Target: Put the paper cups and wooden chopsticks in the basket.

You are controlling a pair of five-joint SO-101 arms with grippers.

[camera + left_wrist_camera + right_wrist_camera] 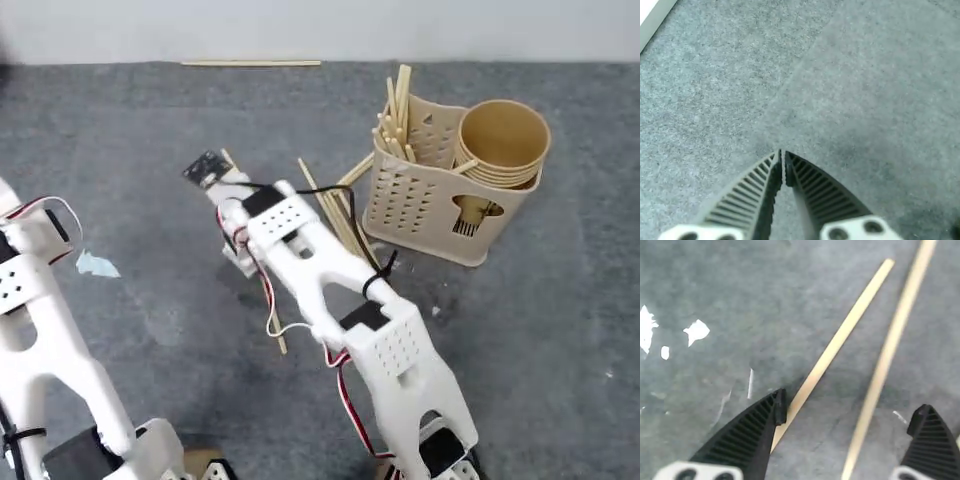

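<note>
A beige perforated basket (pixel 420 205) stands at the back right. Stacked paper cups (pixel 502 140) fill one of its compartments, and several wooden chopsticks (pixel 398 118) stand in the other. More chopsticks (pixel 335 212) lie loose on the grey mat just left of the basket. My right gripper (pixel 851 412) is open and low over the mat, with two chopsticks (pixel 840 342) lying in the gap between its fingers. The right arm (pixel 300 250) stretches across the middle of the table. My left gripper (pixel 783 156) is shut and empty over bare mat, and the left arm (pixel 40 330) stays at the left edge.
One chopstick (pixel 250 63) lies along the far edge of the mat and another (pixel 275 325) lies beside the right arm. A pale paper scrap (pixel 95 265) sits near the left arm. Small white flecks (pixel 696 331) dot the mat.
</note>
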